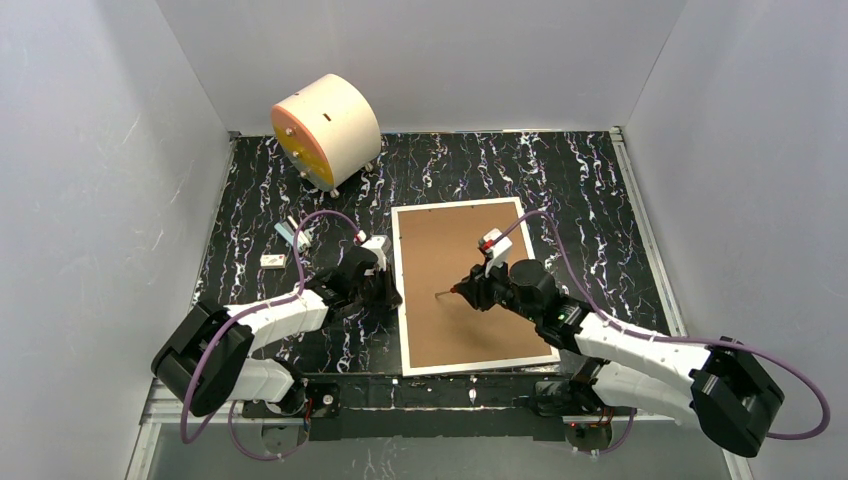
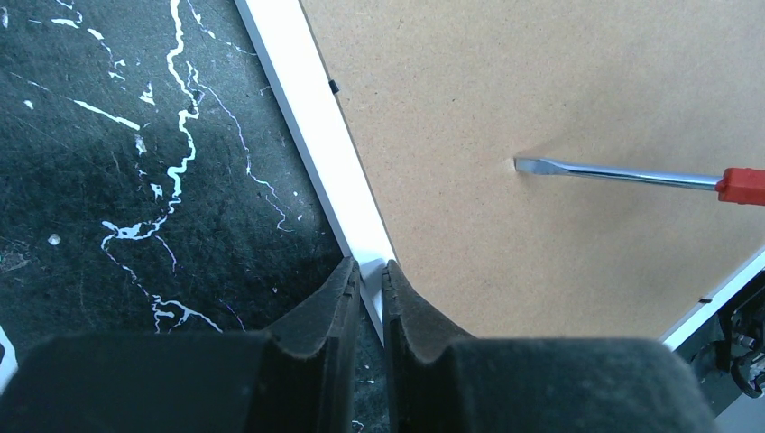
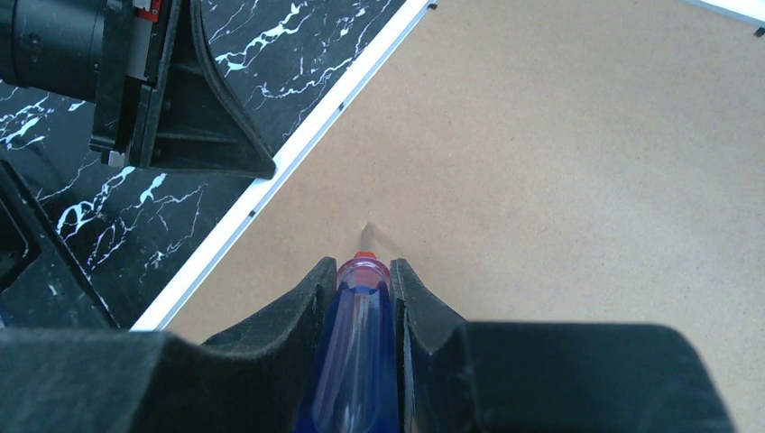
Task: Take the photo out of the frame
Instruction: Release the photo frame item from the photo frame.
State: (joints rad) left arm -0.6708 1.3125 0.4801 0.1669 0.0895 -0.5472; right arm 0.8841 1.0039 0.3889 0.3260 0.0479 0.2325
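The frame (image 1: 402, 300) lies face down on the black marble table, its brown back panel (image 1: 470, 300) up. The photo is hidden under that panel. My left gripper (image 1: 388, 290) is shut, with its tips resting on the frame's white left rim (image 2: 316, 135); it shows close up in the left wrist view (image 2: 372, 267). My right gripper (image 1: 472, 291) is shut on a screwdriver with a clear blue handle (image 3: 356, 361). The screwdriver's flat blade (image 2: 541, 167) touches the back panel (image 3: 559, 180) left of its middle.
A cream cylinder with an orange face (image 1: 325, 128) stands at the back left. Small white parts (image 1: 273, 260) and a pale blue piece (image 1: 293, 235) lie left of the frame. Grey walls close in three sides. The left gripper's body (image 3: 180, 99) sits clear of the screwdriver.
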